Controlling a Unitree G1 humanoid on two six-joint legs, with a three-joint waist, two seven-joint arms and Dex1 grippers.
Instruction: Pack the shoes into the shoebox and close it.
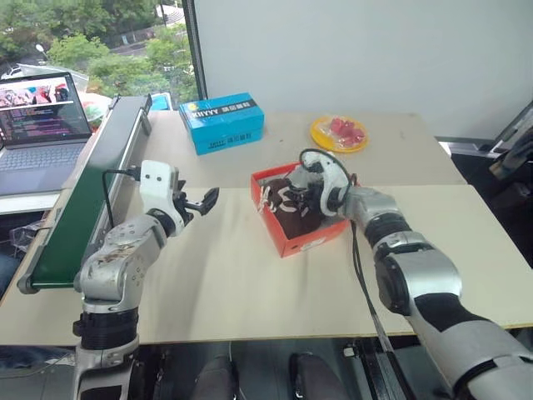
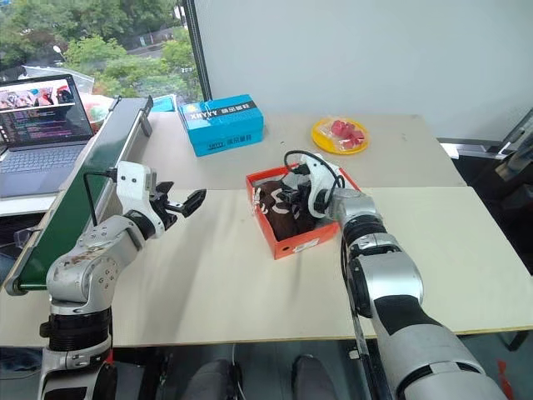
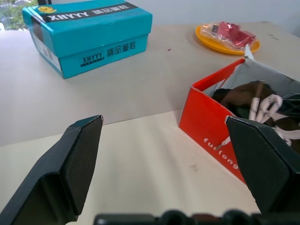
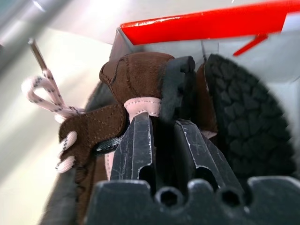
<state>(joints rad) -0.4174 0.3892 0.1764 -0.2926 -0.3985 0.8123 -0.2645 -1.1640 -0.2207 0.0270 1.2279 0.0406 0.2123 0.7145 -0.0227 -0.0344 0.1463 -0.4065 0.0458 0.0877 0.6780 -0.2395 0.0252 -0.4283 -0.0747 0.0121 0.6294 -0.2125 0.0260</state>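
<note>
Pale table [image 1: 250, 275], seam across middle, against grey wall [image 1: 350, 50]; window [image 1: 92, 42] far left, trees outside. Green conveyor [image 1: 83, 200] along left edge, laptop [image 1: 42, 125] beyond it. Blue box [image 1: 221, 122] and yellow plate [image 1: 338, 133] at far side. Red shoebox [image 1: 310, 240] mid-table, lid open, brown shoes [image 1: 291, 208] inside. Right gripper [image 4: 161, 126] in box, clamped on shoe collar. Left gripper [image 1: 202, 202] spread wide, empty, left of box.

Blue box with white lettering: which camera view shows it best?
The left wrist view: the blue box sits large, its lid and side lettering readable. Both eye views show it smaller, at the table's far side, beyond the shoebox.
</note>
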